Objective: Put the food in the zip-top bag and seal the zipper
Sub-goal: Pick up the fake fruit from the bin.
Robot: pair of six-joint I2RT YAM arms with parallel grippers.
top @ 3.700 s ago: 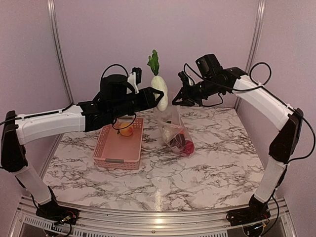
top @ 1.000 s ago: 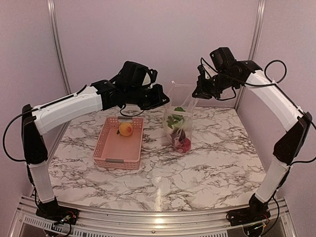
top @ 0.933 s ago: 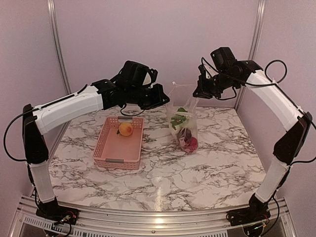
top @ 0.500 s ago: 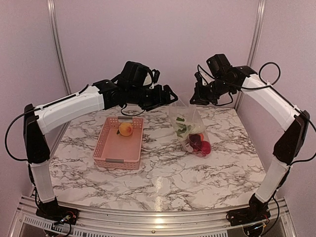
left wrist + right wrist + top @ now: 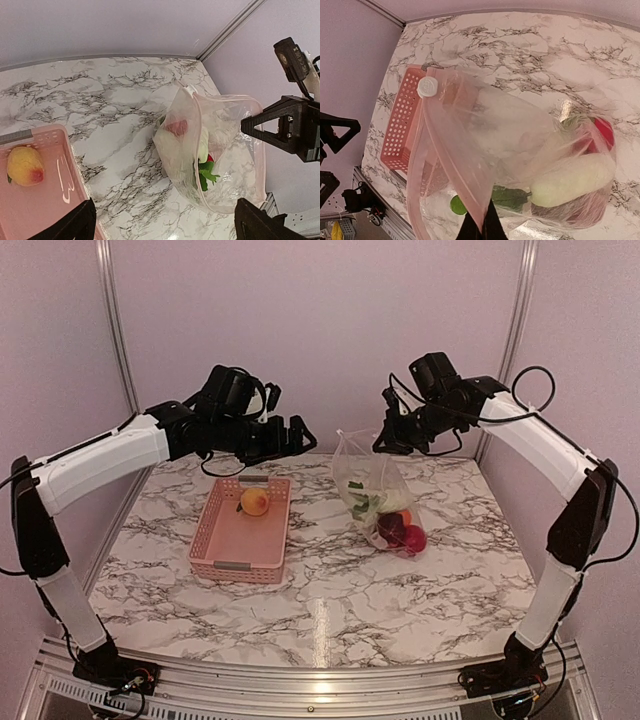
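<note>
At centre left one peach lies in the pink basket, while right of it the bag of food hangs mouth-up because the right gripper pinches its rim, the left gripper spread wide and empty above the basket.

On the table, the basket lies left of centre, one fruit in its far end. The zip-top bag stands to its right, apart from it, with food piled in its bottom.
</note>
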